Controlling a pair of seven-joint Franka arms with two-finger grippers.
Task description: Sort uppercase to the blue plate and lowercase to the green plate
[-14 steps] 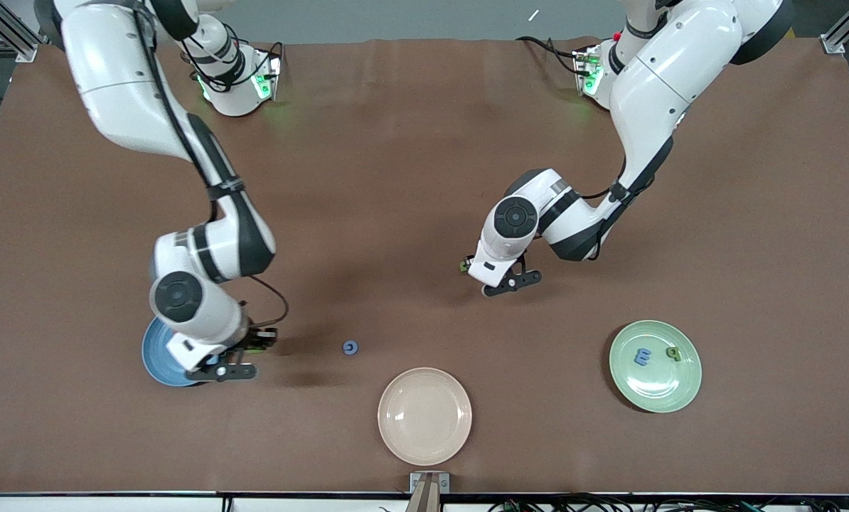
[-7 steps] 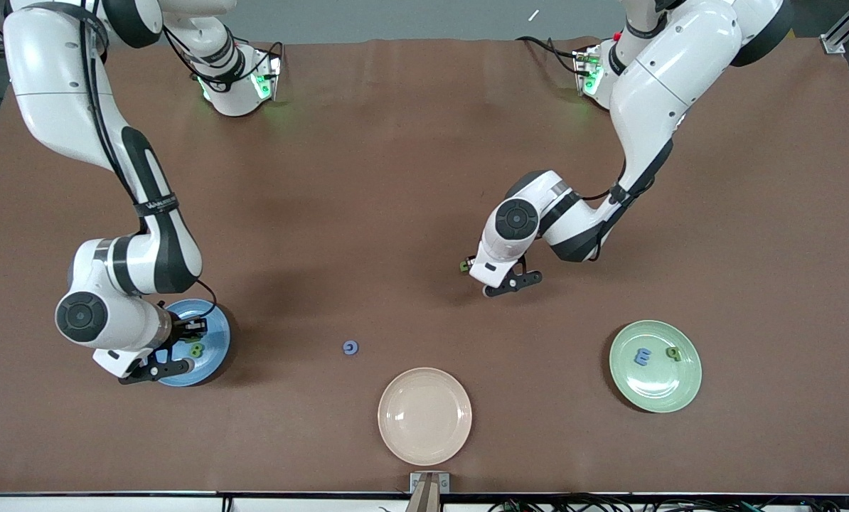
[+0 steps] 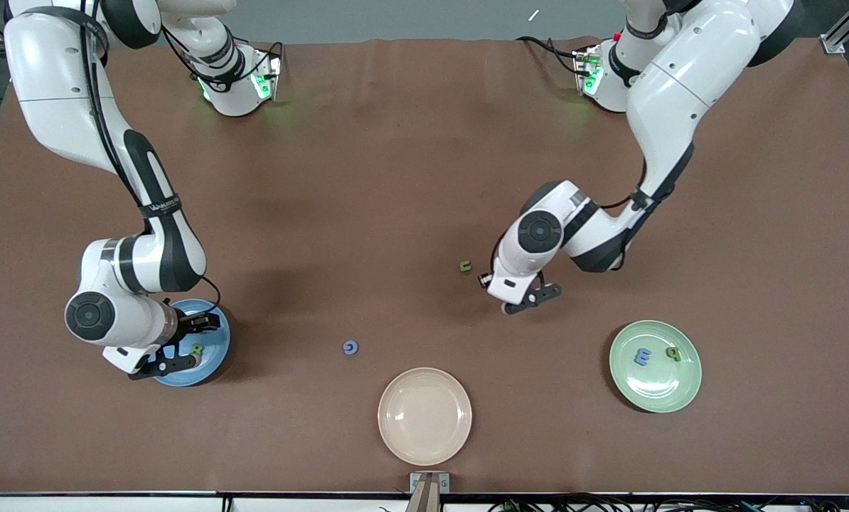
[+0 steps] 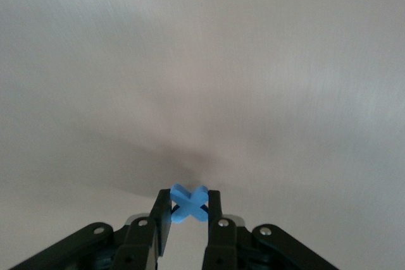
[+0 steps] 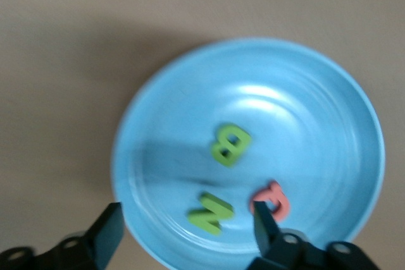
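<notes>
On the brown table [image 3: 396,178], the right gripper [image 5: 186,232] hangs wide open and empty over the blue plate [image 5: 316,80], which holds green B [image 5: 230,145], green N [image 5: 209,212] and pink-red Q [image 5: 273,200]. The left gripper [image 4: 188,214] pinches the blue x [image 4: 188,203] above bare table; blue m [image 3: 641,355] lies in the green plate [image 3: 655,398], blue G [image 3: 350,347] and green u [image 3: 466,267] on the table

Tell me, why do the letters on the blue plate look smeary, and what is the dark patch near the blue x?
In the right wrist view the green B, green N, pink Q and blue plate are softly blurred, with white glare streaks on the glaze. In the left wrist view the blue x is sharp, and a soft shadow darkens the table by it.
</notes>
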